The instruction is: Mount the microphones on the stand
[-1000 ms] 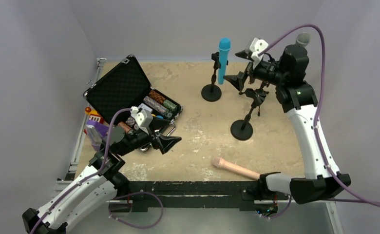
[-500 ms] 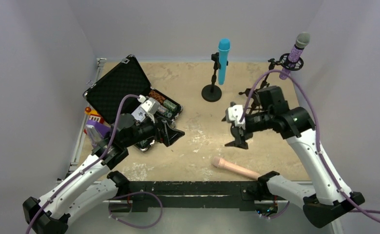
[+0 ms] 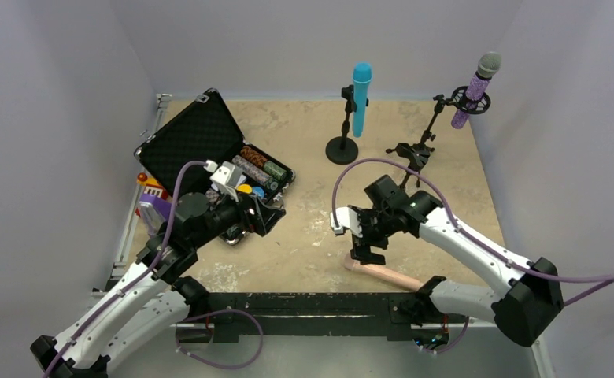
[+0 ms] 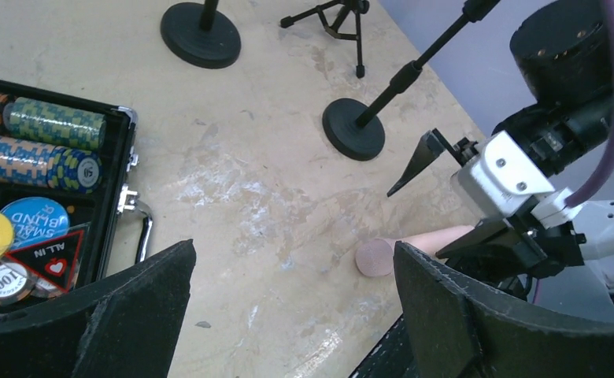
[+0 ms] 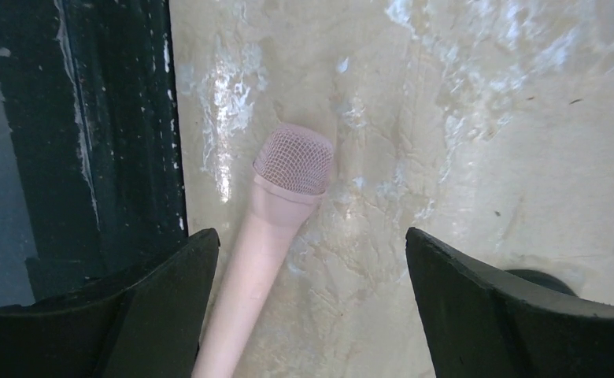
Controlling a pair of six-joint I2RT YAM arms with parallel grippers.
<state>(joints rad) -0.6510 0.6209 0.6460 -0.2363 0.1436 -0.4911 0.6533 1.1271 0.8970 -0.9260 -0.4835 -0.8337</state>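
**A:** Where is the peach-pink microphone (image 3: 390, 275), and how does it lie?

**B:** Flat on the table (image 3: 312, 197), low in the top view, just right of centre. Its long axis slants from left to lower right. The mesh head points left and the handle runs toward the base of the right arm.

**A:** And from the right wrist?

**B:** There the peach-pink microphone (image 5: 276, 213) has its head at mid-frame and its handle dropping to the lower left.

**A:** The other two?

**B:** The blue microphone (image 3: 360, 98) stands upright in its stand (image 3: 342, 148) at upper centre, head up. The purple microphone (image 3: 475, 87) sits tilted in the tripod stand (image 3: 422, 146) at upper right, with its grey head toward the upper right.

**A:** What about the fingers?

**B:** The right gripper (image 5: 310, 236) is over the pink head with its fingers (image 5: 131, 315) spread wide. The handle lies between them, close beside the finger on the left of the picture. It is not clamped, and I cannot tell whether it touches.

**A:** The left arm?

**B:** The left gripper (image 4: 292, 252) is spread wide too and holds nothing. It hangs over bare table beside the poker chip case (image 4: 52, 197). Its camera also shows a round-base stand (image 4: 355, 126) in the upper middle.
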